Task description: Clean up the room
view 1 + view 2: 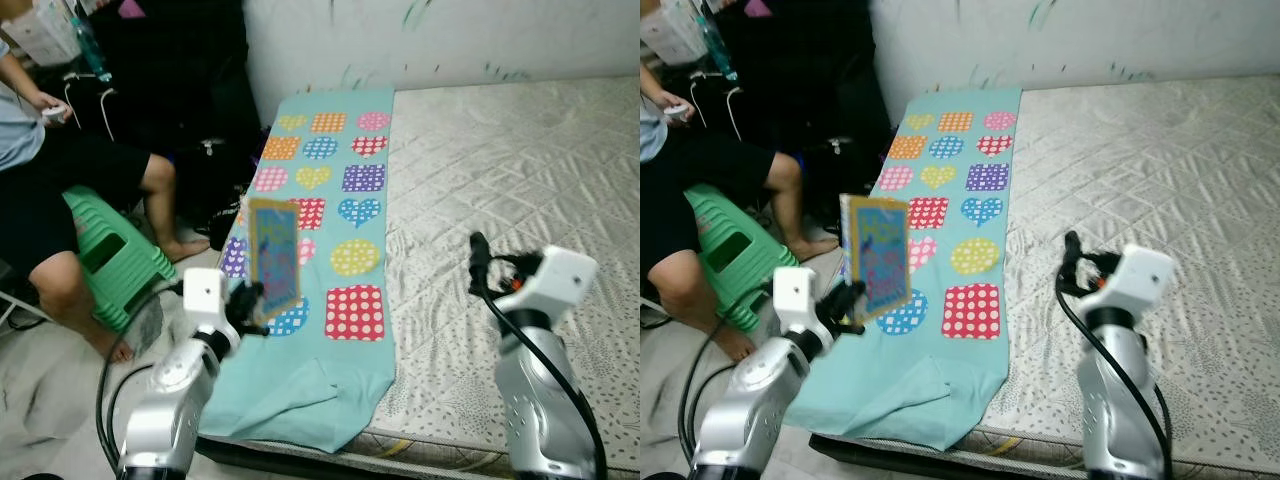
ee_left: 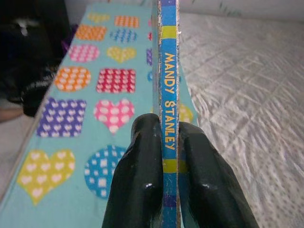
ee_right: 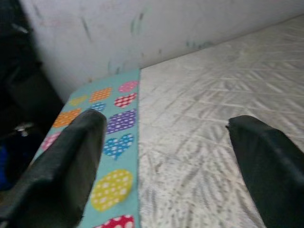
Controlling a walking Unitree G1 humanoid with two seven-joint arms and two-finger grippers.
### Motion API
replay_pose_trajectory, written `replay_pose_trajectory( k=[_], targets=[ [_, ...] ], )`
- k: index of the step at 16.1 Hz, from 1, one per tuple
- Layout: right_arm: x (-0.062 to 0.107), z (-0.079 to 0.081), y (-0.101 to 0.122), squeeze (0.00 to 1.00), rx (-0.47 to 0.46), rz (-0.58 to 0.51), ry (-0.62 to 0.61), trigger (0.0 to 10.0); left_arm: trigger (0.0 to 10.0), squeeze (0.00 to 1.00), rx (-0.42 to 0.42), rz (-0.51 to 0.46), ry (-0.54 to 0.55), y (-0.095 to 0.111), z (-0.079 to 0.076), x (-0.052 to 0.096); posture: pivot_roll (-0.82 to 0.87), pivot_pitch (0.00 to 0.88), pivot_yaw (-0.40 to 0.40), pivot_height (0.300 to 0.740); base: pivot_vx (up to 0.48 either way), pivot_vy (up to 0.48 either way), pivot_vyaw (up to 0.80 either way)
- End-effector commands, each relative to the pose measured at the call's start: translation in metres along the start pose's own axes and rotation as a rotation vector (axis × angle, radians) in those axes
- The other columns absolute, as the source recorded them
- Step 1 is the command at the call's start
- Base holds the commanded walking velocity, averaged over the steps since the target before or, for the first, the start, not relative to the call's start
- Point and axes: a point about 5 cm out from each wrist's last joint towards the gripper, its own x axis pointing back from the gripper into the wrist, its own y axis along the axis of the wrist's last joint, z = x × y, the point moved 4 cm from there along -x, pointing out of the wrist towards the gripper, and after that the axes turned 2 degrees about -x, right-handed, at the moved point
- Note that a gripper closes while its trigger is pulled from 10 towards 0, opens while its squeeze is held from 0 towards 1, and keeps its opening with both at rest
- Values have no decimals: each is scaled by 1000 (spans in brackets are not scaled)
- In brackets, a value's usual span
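While the left claw (image 1: 245, 305) pinches the book (image 1: 274, 262) upright by its lower spine over the bed's (image 1: 520, 180) left edge, it looks stiff and light (right claw (image 1: 478, 262) gapes empty).

Book (image 2: 168, 95) spine read "MANDY STANLEY", yellow letters on blue, clamped in my left gripper (image 2: 168, 185). Cover lettering was too blurred to read.

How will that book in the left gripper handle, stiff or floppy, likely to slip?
Probably stiff: the book stands upright without sagging, pinched only at its lower edge by the left gripper. Likely light, since it looks thin edge-on. It may pivot or slip, as the fingers grip only a narrow strip near the spine.
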Motion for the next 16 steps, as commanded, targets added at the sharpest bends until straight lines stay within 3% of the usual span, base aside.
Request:
replay_pose_trajectory(
  k=[1, 3, 5, 9, 12, 16],
  targets=[
    [1, 2, -1, 0, -14, -5, -4, 10000, 10000, 0, -24, -40, 22, 11, 7, -3, -248, 0, 211, 740, 0, 0, 0],
    [-1, 6, 0, 0, -3, -15, 13, 10000, 10000, 0, -14, -48, 4, 15, 3, -13, -266, 0, 211, 740, 0, 0, 0],
    [-7, 17, 1, 0, 10, -7, 77, 10000, 10000, 0, 3, -70, 14, 15, 0, -16, -243, 0, 151, 740, 0, 0, 0],
    [-25, 50, -9, 0, 42, 55, 241, 10000, 10000, 0, 20, -123, 176, 11, 27, 5, -144, 0, 23, 740, 0, 0, 0],
    [-36, 77, -15, 0, 31, 78, 318, 10000, 10000, 0, 32, -147, 277, 10, 47, 25, -80, 0, -26, 740, 0, 0, 0],
    [-28, 90, -22, 0, 20, 100, 373, 10000, 10000, 0, 53, -157, 321, 9, 52, 38, -66, 0, -39, 740, 0, 0, 0]
  ],
)
